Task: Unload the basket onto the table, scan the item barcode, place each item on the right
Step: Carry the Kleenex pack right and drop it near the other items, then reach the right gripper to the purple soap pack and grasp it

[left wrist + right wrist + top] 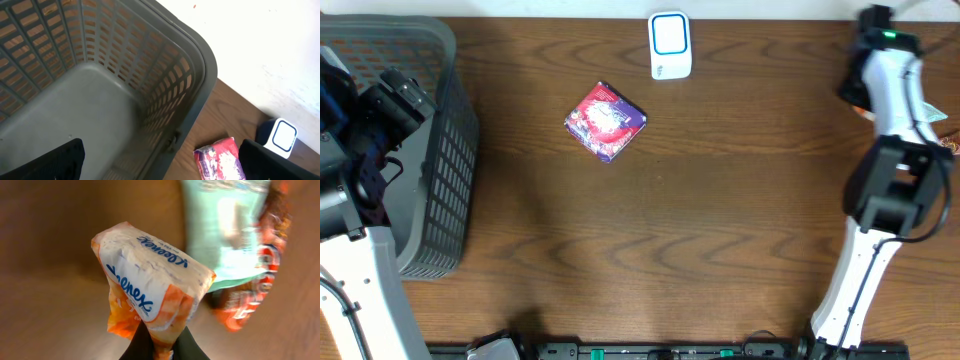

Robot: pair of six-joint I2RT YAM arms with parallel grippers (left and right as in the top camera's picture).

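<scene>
**Tissue pack pinched by 1 end, scanner well apart from it**

The right end effector (161, 342) is clamped shut on a Kleenex pack (150, 292), gripping it by the crimped orange end so that the pack stands up and tilts away from the 2 fingers. Blurred behind it lie a teal packet (227, 235) and some orange wrappers. This is at the far right edge of the desk (720, 220), well apart from the white scanner (670, 45), which stands at the far edge near the middle.

The pack looks light and soft: tissues in thin film that will crumple and may slide under pressure. Held by 1 end, it is likely to flop or swing as the arm travels. That hold does leave both broad faces free to present. No barcode shows in any view, so the right face cannot be picked yet. A firmer hold would be across the body, clear of the printed code.

The left end effector (160, 150) hangs spread wide and empty over the grey basket (200, 65). A red and purple packet (606, 121) lies flat between basket and scanner.
</scene>
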